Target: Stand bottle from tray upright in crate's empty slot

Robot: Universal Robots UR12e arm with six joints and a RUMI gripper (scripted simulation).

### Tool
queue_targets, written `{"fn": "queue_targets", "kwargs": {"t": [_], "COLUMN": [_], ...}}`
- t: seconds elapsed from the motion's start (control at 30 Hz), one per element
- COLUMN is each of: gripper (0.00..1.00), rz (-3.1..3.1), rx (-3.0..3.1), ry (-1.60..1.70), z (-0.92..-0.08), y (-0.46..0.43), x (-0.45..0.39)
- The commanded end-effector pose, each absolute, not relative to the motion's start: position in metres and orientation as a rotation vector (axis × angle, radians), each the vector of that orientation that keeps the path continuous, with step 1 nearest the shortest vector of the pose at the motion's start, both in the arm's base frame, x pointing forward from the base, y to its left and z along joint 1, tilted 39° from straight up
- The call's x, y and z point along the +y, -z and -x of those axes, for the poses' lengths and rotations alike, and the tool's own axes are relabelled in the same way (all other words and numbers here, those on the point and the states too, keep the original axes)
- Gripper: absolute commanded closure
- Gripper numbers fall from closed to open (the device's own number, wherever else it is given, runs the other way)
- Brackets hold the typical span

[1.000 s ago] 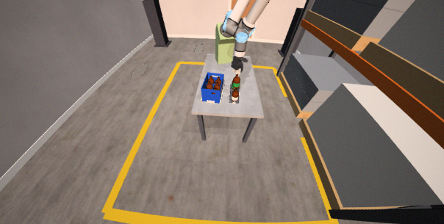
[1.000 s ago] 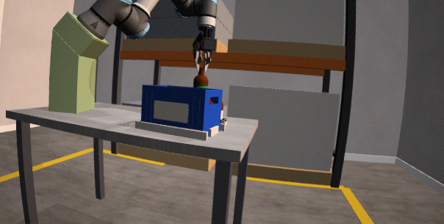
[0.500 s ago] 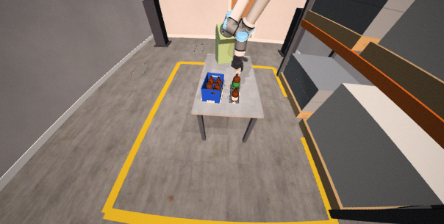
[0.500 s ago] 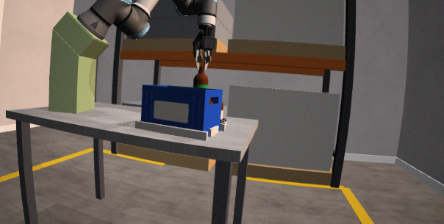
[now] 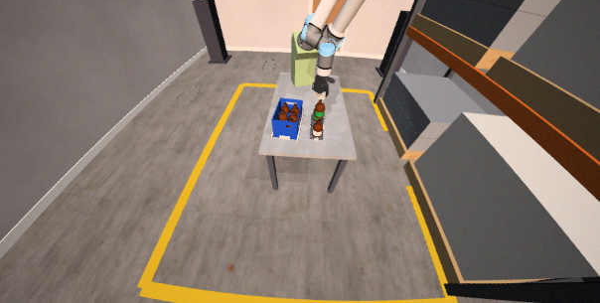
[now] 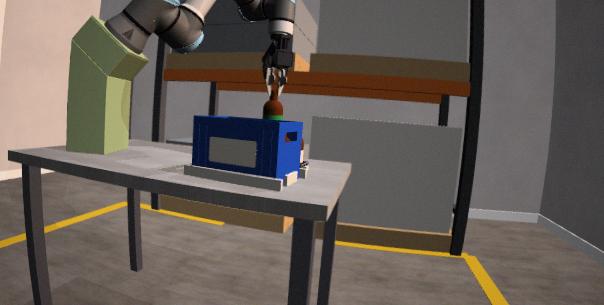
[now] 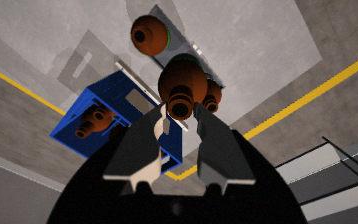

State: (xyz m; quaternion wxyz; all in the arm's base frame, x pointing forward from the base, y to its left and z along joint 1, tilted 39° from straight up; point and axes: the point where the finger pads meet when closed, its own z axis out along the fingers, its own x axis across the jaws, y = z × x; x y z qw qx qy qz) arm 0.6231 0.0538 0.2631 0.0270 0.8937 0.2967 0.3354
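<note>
My gripper [image 5: 321, 96] [image 6: 274, 96] [image 7: 180, 103] is shut on the neck of a brown bottle with a green label [image 5: 319, 107] [image 6: 273, 109] [image 7: 181, 82]. The bottle hangs upright, raised over the grey tray [image 7: 184, 45]. Another brown bottle with green on it [image 7: 150, 35] stands at one end of the tray. A brown bottle with a white label [image 5: 317, 128] [image 7: 213, 93] stands at the other end. The blue crate [image 5: 285, 130] [image 6: 288, 157] [image 7: 111, 84] stands beside the tray and holds several brown bottles [image 5: 285, 108] [image 7: 102, 112]. The empty slot is hard to make out.
Low pale strips [image 6: 232, 177] lie along the crate's foot on the grey table [image 5: 333, 146] [image 6: 150, 160]. The green robot pedestal [image 5: 300, 72] [image 6: 92, 100] stands at the table's far end in the top view. Shelving with large grey boxes [image 6: 385, 175] stands beyond the table.
</note>
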Motion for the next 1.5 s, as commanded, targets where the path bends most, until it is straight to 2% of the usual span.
{"fn": "queue_targets", "kwargs": {"t": [0.0,1.47], "gripper": [1.00,1.00], "rz": [-2.759,-2.759], "rx": [0.916,0.916], "ry": [-1.038,-1.038], "z": [-0.6222,-0.6148], "y": [-0.2637,-0.2731], "x": [0.0536,0.0517]}}
